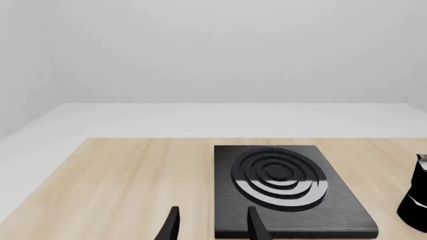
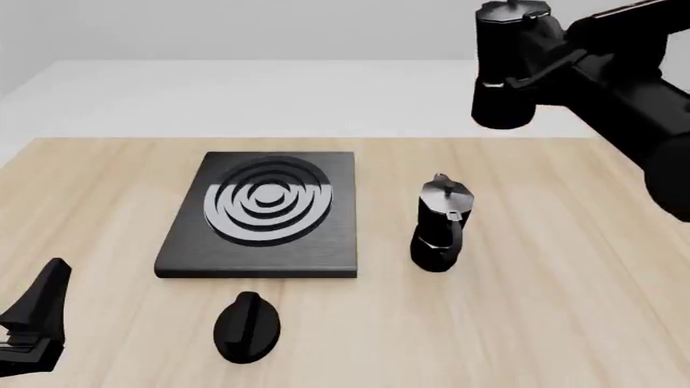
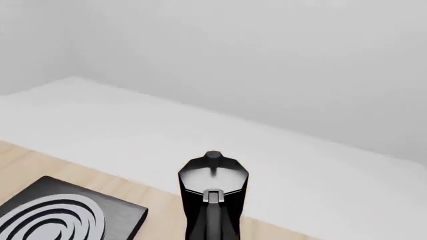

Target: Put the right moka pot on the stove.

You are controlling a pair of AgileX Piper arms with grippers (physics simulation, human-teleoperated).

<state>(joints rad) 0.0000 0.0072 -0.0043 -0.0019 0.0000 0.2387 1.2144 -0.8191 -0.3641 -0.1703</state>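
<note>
The right moka pot (image 2: 505, 66), black with a silvery lid, hangs high above the far right of the table, held by its handle in my right gripper (image 2: 552, 58), which is shut on it. In the right wrist view the pot (image 3: 212, 192) shows with its handle toward the camera and the stove (image 3: 63, 216) low to one side. The stove (image 2: 264, 212), a black slab with silvery rings, lies left of centre on the table. My left gripper (image 2: 38, 319) is open and empty at the near left; its fingers (image 1: 172, 226) straddle the stove's left edge.
A second, look-alike moka pot (image 2: 440, 226) stands on the table just right of the stove, also at the edge of the left wrist view (image 1: 417, 197). A small black oval knob (image 2: 247, 326) lies in front of the stove. The wooden table (image 2: 561, 323) ends at a white floor.
</note>
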